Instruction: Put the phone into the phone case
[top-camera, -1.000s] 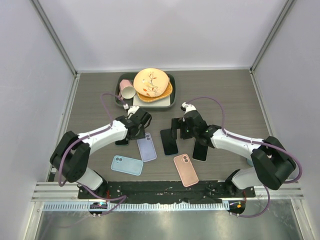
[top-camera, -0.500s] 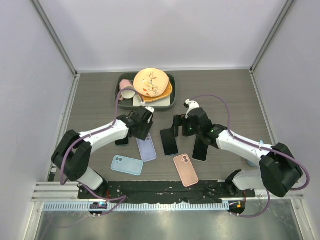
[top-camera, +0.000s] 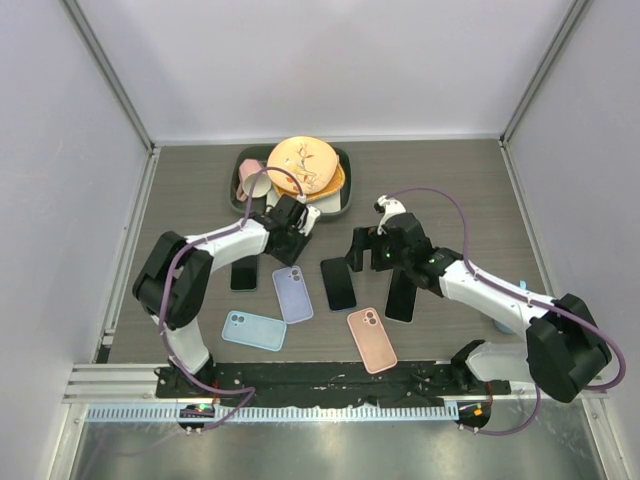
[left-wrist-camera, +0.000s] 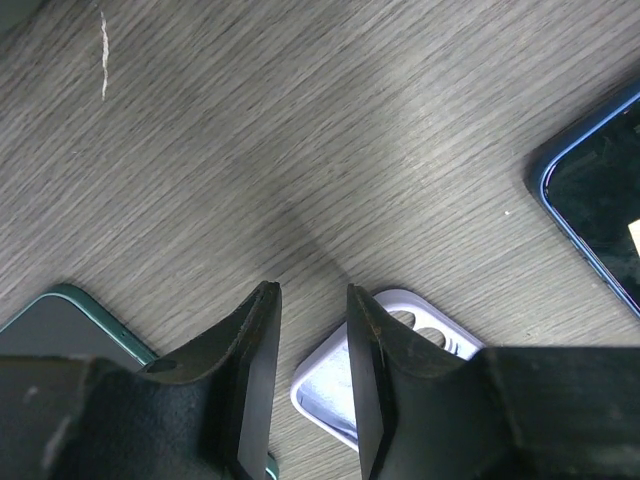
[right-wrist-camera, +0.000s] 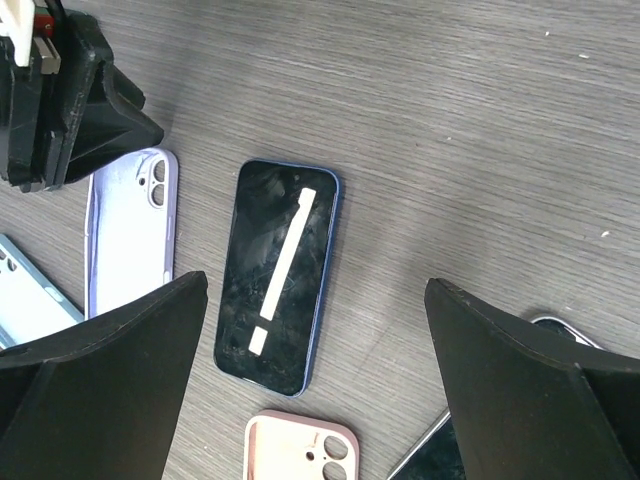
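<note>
Bare table (top-camera: 450, 180) lies open at upper right; a dish tray (top-camera: 346, 190) blocks upper centre; phones (top-camera: 338, 284) and cases (top-camera: 371, 339) crowd the lower middle.

A robot lab cell: white panel walls (top-camera: 320, 60), aluminium frame (top-camera: 110, 75), wood-grain table (top-camera: 450, 180).
</note>
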